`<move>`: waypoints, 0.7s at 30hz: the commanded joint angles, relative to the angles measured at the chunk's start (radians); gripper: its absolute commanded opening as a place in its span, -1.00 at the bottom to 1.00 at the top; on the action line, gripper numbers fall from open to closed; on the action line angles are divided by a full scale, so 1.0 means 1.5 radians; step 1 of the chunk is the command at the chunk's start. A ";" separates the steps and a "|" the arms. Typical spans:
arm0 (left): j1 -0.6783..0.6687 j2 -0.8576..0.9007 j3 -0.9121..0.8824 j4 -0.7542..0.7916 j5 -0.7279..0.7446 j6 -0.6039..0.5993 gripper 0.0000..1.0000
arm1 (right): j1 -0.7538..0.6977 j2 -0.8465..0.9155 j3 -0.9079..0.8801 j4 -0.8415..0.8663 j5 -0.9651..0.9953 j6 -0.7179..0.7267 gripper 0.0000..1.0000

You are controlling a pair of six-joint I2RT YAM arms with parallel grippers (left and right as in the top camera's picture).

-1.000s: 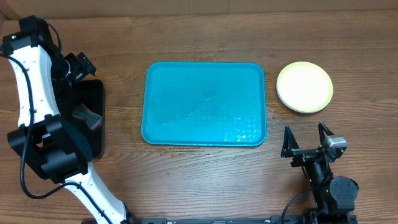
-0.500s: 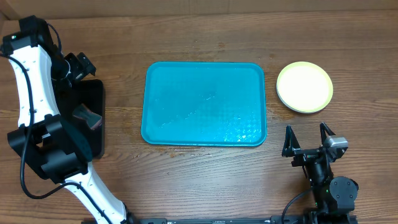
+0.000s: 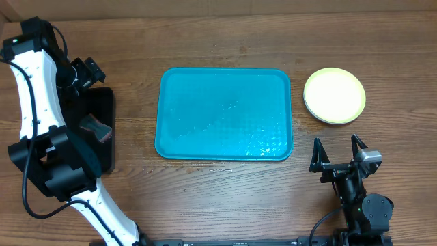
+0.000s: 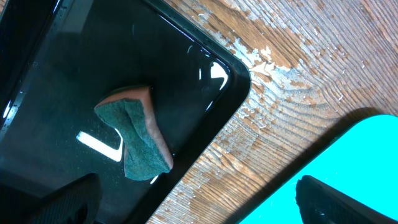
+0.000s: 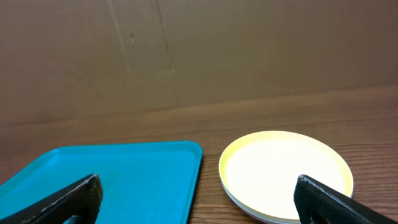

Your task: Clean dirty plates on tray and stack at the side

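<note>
Fingers spread wide and empty on your left gripper [image 4: 196, 198] and right gripper [image 3: 334, 145]. Plates [image 3: 334, 96] sit stacked right of the bare tray [image 3: 224, 113], sponge [image 4: 140, 140] lies in black tray [image 4: 68, 74]. Job looks finished, nothing needs holding.

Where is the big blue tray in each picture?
Overhead: the tray lies in the middle of the picture.
Left wrist: only a corner of the tray shows, at the bottom right.
Right wrist: the tray fills the bottom left, beside the plates.
Shared landmark: the wooden table shows in all three views.
</note>
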 commanded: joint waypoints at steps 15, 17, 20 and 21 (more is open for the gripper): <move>-0.053 -0.196 -0.125 0.091 -0.010 0.033 1.00 | -0.001 -0.007 -0.007 0.003 0.006 -0.002 1.00; -0.073 -0.264 -0.197 0.152 -0.010 0.055 0.99 | -0.001 -0.007 -0.007 0.003 0.006 -0.002 1.00; -0.116 -0.403 -0.351 0.247 -0.010 0.104 1.00 | -0.001 -0.007 -0.007 0.003 0.006 -0.002 1.00; -0.128 -0.441 -0.394 0.273 -0.010 0.113 1.00 | -0.001 -0.007 -0.007 0.004 0.006 -0.002 1.00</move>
